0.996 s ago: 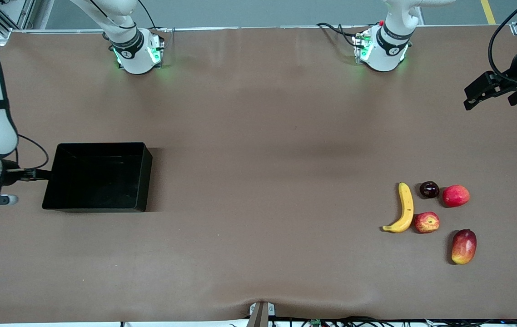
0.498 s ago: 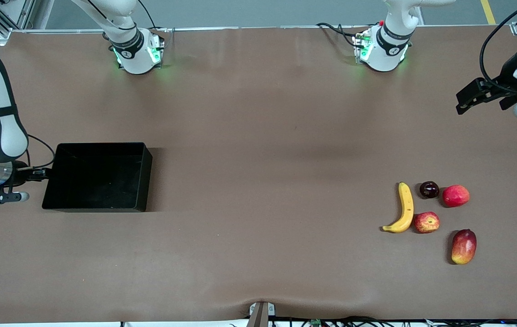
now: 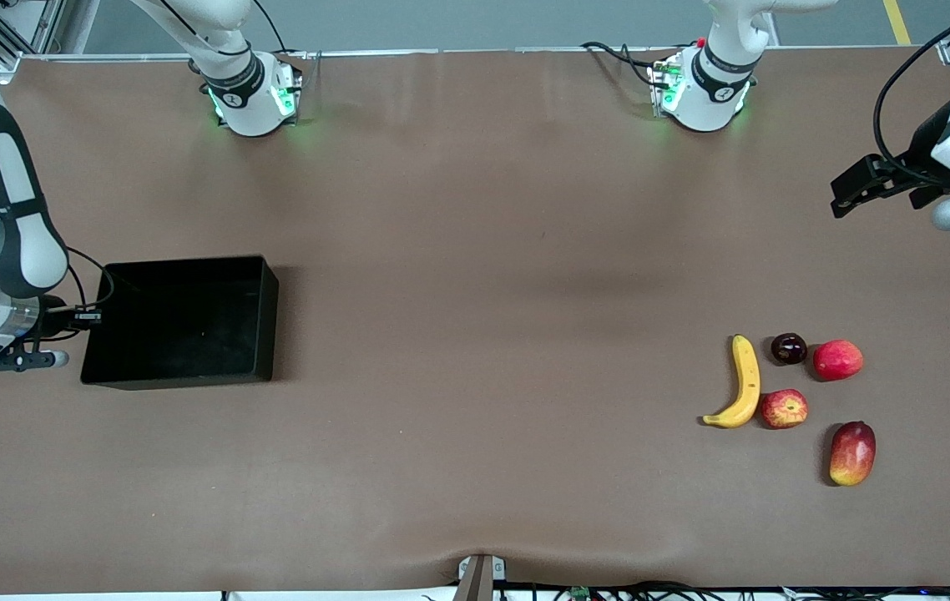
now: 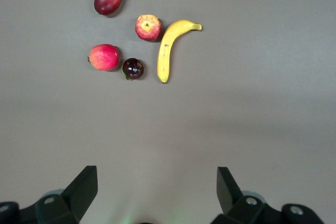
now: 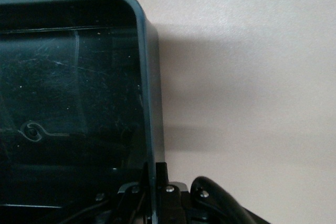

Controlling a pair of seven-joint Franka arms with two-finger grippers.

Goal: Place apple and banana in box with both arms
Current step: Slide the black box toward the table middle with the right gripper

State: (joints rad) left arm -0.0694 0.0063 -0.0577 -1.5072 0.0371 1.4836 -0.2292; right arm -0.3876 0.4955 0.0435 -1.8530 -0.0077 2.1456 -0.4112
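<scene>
The box [image 3: 179,321] is sitting empty on the table [image 3: 475,250] at the right arm's end, and the right claw [image 3: 89,317] is pinching its end wall, one finger inside and one outside, probably to drag it toward the fruit. The banana [image 3: 744,384] and the apple [image 3: 784,409] are lying touching near the left arm's end, well apart from the box. A dark fruit [image 3: 789,348] and a red fruit [image 3: 838,360] are lying just farther from the camera, a mango [image 3: 852,452] nearer. The left claw [image 3: 859,185] is hanging over bare table, fingers spread wide, holding nothing, likely lining up on the fruit.
</scene>
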